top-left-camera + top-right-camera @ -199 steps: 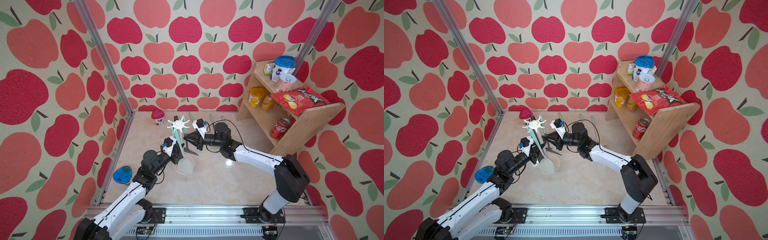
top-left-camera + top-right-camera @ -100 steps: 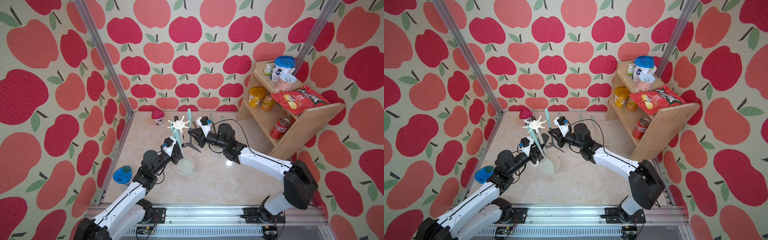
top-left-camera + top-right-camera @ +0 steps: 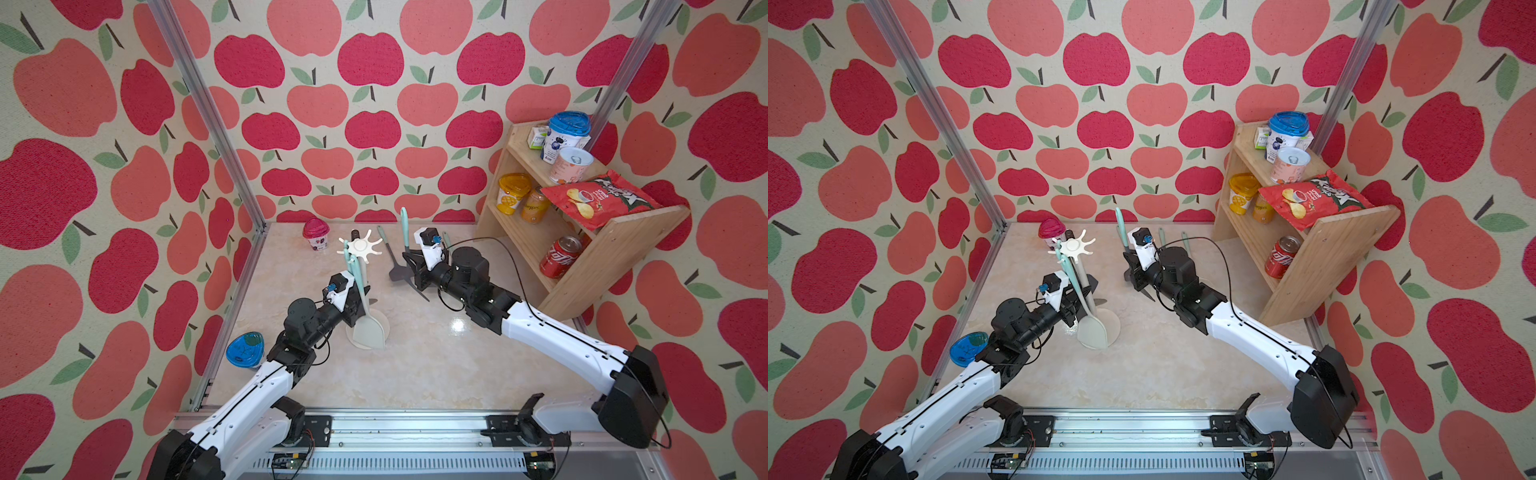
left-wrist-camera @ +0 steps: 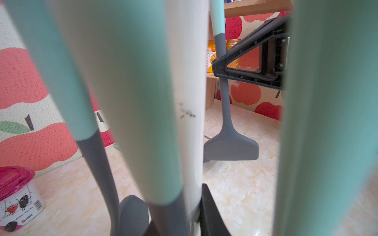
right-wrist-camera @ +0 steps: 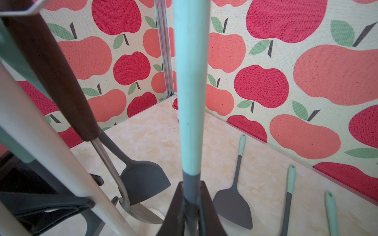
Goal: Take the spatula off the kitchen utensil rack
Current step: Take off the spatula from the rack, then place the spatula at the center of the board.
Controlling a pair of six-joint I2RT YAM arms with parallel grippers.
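The spatula [image 3: 404,226] is off the hooks, pinched in the right gripper [image 5: 191,194]!
Smooth mint handle upright, matte grey neck, flat blade hanging near the cream, star-topped kitchen utensil rack [image 3: 360,247]; left gripper [image 3: 358,305] clamps its slim pole.
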